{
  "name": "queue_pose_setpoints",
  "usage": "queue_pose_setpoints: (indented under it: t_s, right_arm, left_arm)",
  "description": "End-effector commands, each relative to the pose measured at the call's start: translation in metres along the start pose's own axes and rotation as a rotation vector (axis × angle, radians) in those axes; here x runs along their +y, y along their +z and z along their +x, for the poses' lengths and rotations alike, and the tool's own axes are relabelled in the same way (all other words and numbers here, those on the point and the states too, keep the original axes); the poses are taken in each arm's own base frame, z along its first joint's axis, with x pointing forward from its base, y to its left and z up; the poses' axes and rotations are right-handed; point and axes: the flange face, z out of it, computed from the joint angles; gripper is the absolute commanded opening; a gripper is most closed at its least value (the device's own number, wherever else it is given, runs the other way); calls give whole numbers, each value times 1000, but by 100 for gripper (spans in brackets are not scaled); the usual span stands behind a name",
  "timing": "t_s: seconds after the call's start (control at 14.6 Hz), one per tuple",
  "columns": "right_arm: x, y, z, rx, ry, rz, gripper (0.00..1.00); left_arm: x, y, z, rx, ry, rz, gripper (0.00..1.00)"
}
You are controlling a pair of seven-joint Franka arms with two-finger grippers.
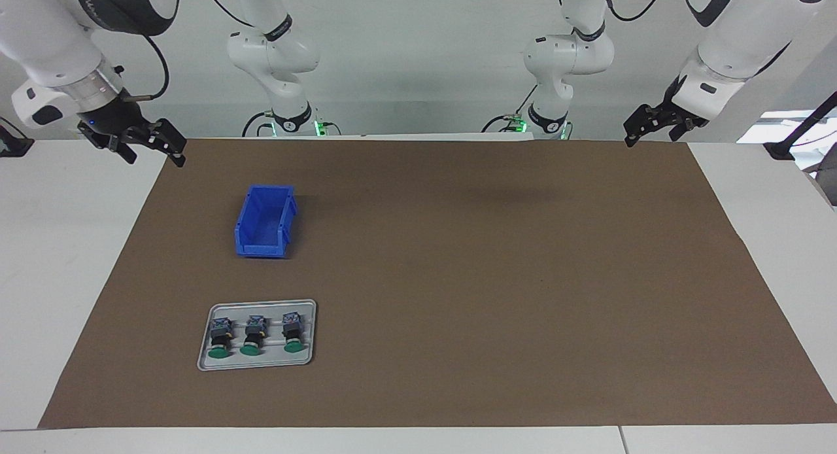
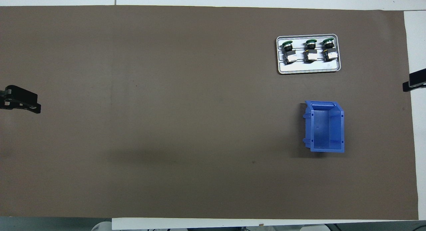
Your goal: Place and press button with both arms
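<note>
Waiting open-fingered, left gripper (image 1: 660,125) and right gripper (image 1: 140,143) cut off overhead, three buttons (image 1: 256,336) on tray (image 1: 261,305).

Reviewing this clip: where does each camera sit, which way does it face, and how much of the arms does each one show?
Facing view: high across the table, looking at the robots; both arms show, right gripper and left gripper raised at the mat's corners.
Overhead view: high above the robots' end, looking steeply down; only the grippers' tips show.
Both share the blue bin and the tray holding three buttons.
</note>
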Motion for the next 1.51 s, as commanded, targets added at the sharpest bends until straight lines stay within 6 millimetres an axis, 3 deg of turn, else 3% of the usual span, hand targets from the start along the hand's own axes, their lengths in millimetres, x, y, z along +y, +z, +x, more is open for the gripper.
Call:
queue_pose_setpoints:
  t_s: [0.0,0.41,0.48,0.62,0.75,0.82,0.96,1.03,1.1,1.23,1.44]
  right_arm:
    - [-5,1,-2,28,-21,6,100]
    - [-7,-1,-6,13,-40,7,100]
    - [-16,-4,-2,33,-67,2,100]
    - [-55,-5,8,58,-135,-20,100]
    - [-75,3,34,57,-160,-25,100]
    - [-91,16,54,48,-169,-29,100]
    - [-144,48,94,78,-166,-39,100]
    - [-177,77,113,89,-160,-41,100]
    - [-196,104,129,108,-126,-39,100]
    - [-220,157,153,130,-120,-35,100]
    - [-215,201,168,133,-160,-28,100]
  left_arm:
    - [-4,1,-5,22,-12,-10,100]
    - [-7,-2,-1,46,-19,-16,100]
    - [-8,-2,0,63,-18,-19,100]
    - [-8,-3,2,73,-24,-21,100]
    - [-8,0,0,57,-26,-16,100]
    - [-8,0,1,60,-34,-13,100]
    - [-9,1,2,65,-44,-13,100]
    - [-9,0,2,70,-42,-13,100]
    - [-9,-1,2,70,-39,-13,100]
    - [-9,0,2,70,-41,-13,100]
    - [-21,0,4,70,-66,-17,100]
